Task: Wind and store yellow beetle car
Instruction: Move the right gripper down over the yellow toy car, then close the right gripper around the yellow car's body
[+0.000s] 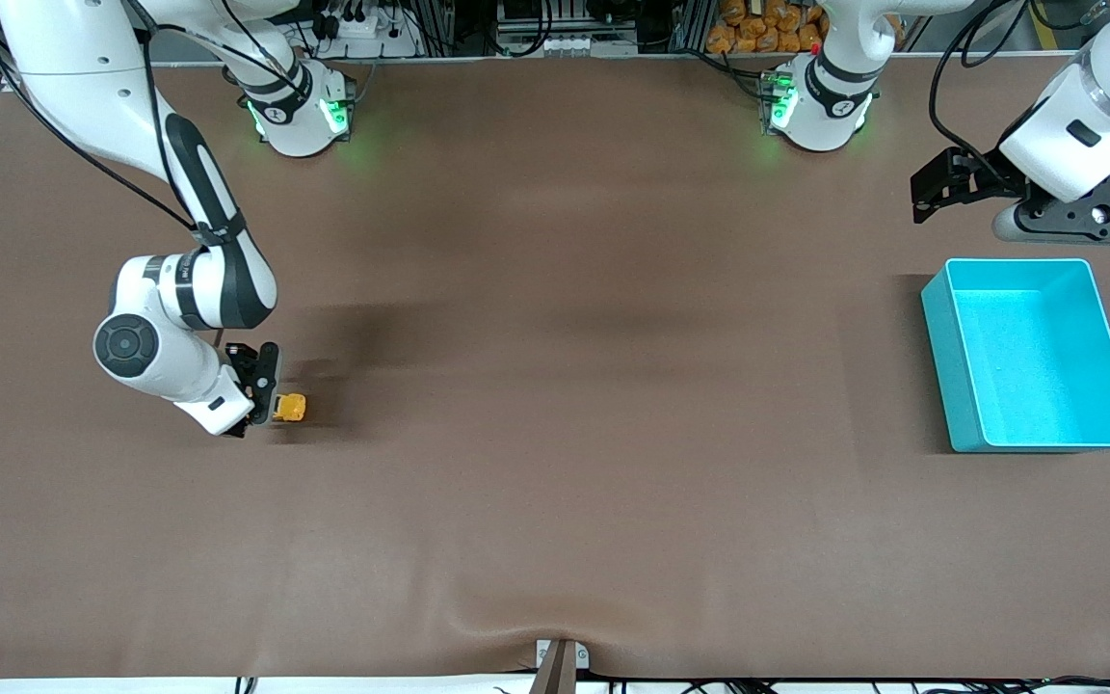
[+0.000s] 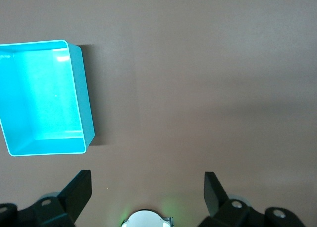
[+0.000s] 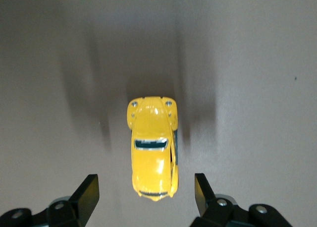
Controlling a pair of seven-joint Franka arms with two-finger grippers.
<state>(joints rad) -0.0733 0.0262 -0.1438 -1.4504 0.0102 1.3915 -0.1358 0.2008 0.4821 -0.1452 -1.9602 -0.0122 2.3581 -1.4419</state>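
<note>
The car (image 1: 291,408) sits on the table (image 1: 555,463) toward the right arm's end (well apart from the bin (image 1: 960,386)). The right gripper (image 1: 264,400) hangs over it, fingers apart, not touching. The left gripper (image 1: 940,188) waits near the bin, fingers spread.

You have the car (image 1: 290,408) on the bench (image 1: 555,482) at the right arm's end, the bin (image 1: 979,424) at the left arm's end.
</note>
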